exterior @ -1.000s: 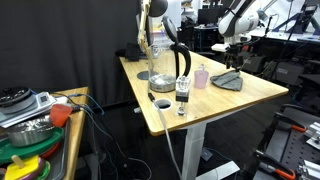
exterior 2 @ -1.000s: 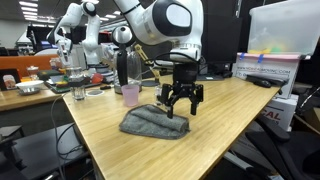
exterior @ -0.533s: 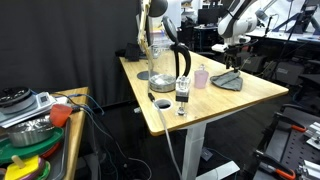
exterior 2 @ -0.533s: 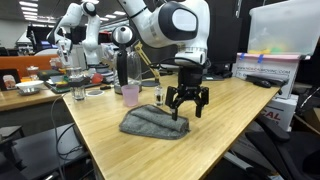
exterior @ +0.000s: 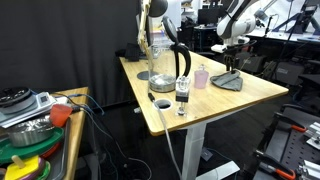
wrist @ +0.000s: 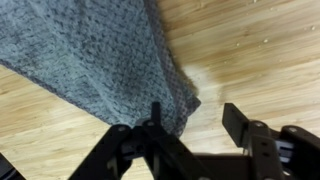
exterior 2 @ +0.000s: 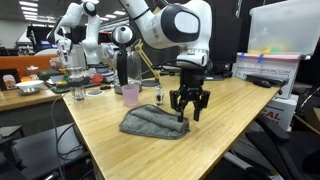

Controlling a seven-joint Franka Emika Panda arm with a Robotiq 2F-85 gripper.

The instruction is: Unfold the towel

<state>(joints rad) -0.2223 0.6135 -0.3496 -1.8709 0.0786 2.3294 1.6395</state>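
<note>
We see the towel (exterior 2: pixel 155 123) lying as a rumpled grey lump on the wooden counter (exterior 2: pixel 90 130), near the pink cup (exterior 2: pixel 130 95) but not touching it, and in an exterior view (exterior: pixel 229 82) it sits toward one end edge of the counter. The gripper (exterior 2: pixel 188 115) hangs just over the towel's edge on the side away from the cup. In the wrist view its jaws stand apart and released, with one finger (wrist: pixel 152 112) at the cloth's border and the other over bare wood.
</note>
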